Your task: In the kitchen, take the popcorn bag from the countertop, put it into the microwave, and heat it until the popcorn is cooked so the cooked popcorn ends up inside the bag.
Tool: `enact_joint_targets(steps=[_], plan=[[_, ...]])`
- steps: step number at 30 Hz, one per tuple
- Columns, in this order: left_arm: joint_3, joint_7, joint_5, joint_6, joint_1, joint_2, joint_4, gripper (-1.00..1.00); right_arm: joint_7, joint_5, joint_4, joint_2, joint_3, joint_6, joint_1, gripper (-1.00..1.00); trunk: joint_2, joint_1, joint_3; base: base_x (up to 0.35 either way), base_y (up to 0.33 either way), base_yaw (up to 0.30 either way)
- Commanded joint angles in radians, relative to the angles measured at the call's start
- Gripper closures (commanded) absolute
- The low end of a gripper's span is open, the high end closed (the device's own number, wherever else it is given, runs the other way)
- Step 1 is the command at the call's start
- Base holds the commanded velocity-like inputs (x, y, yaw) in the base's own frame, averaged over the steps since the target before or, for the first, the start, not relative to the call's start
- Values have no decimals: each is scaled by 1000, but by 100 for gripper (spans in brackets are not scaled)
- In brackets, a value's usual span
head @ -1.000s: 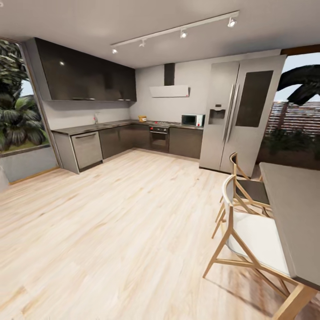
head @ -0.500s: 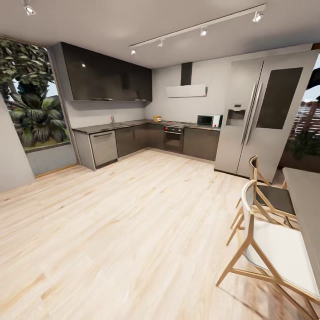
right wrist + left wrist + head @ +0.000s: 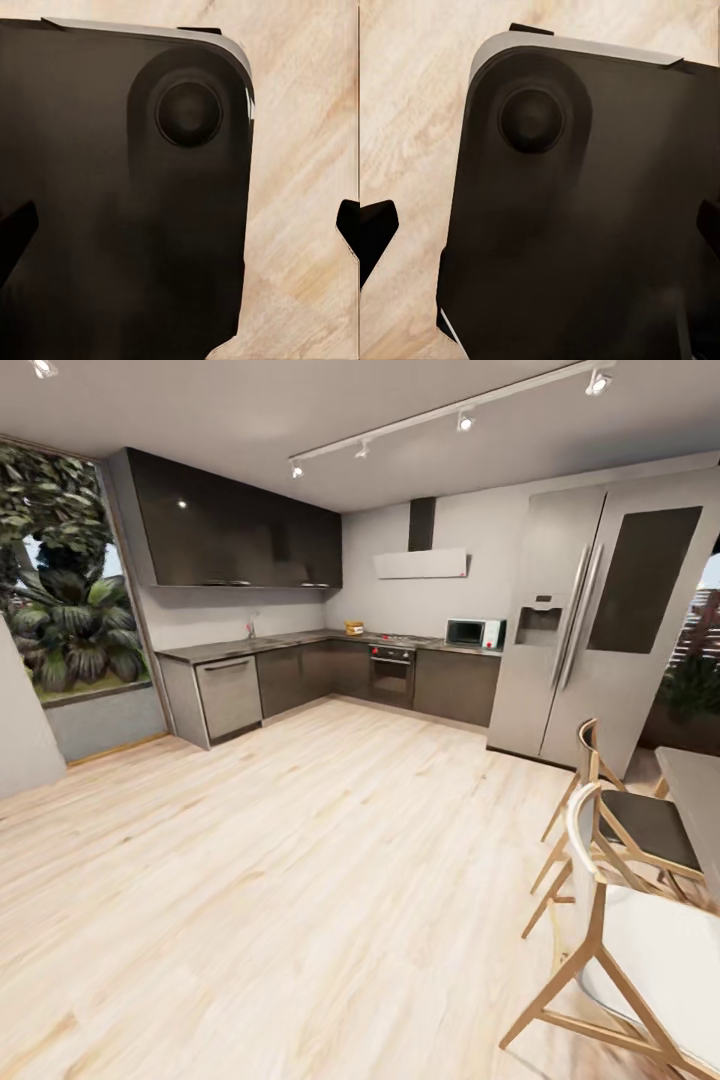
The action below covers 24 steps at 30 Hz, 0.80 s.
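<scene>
Closer now, one microwave [image 3: 474, 632], perhaps one popcorn bag [image 3: 354, 627]; both grippers' fingers spread apart.

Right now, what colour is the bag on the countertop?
Orange-brown; the bag shows best, though tiny, in the head view.

A: what's in the room besides the usual stuff?

B: big steel fridge [image 3: 590, 630] on the right w/ dark door panel, two wooden chairs [image 3: 625, 860] in front of it near a table edge [image 3: 695, 780]. Light wood floor [image 3: 300, 880] everywhere.

A: windows?

B: yep, left side, window [image 3: 60, 580] w/ palm-ish plants outside. Track lights [image 3: 460, 420] on ceiling, steel dishwasher [image 3: 230, 695] at the cabinet end.
</scene>
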Motion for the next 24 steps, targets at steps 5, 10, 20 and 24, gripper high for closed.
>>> enact_joint_targets(steps=[5, 10, 20, 24], plan=[[0, 0, 6, -3, 0, 0, 1, -100, 0, 2, 0, 0, 1, -4, 0, -100, 0, 1, -1, 325, 0, 0], [0, 0, 6, -2, 0, 0, 1, -100, 0, 2, 0, 0, 1, -6, 0, -100, 0, 1, -1, 325, 0, 0], [0, 0, 7, -1, 0, 0, 1, -100, 0, 1, 0, 0, 0, -5, 0, -100, 0, 1, -1, 325, 0, 0], [0, 0, 8, -1, 0, 0, 1, -100, 0, 1, 0, 0, 0, 1, 0, -100, 0, 1, -1, 326, 0, 0]])
